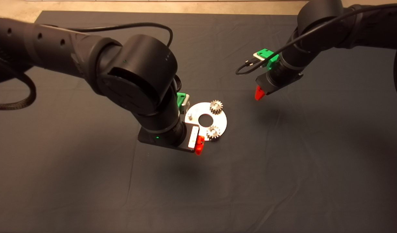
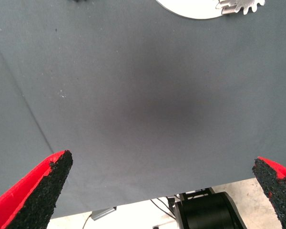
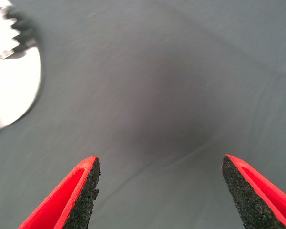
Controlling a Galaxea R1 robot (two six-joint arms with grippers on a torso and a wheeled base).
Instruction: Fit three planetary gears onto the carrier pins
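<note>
Two gears (image 1: 216, 106) (image 1: 213, 132) sit on the round silver plate (image 1: 222, 120), at about 1 and 5 o'clock around its hole; the pin (image 1: 189, 115) near 10 o'clock stands bare. No third gear is visible. Both the left gripper (image 2: 159, 191) and right gripper (image 3: 159, 191) hang spread and empty. The gears look small, rigid, dense and slick; pinching across the toothed rim seems safest.

Flat round shiny silver metal plate (image 1: 218, 121); dull-steel toothed gears (image 1: 216, 106); matt dark cloth mat (image 1: 282, 178), creased; red fingers' (image 3: 69, 195) rough black pads.
</note>
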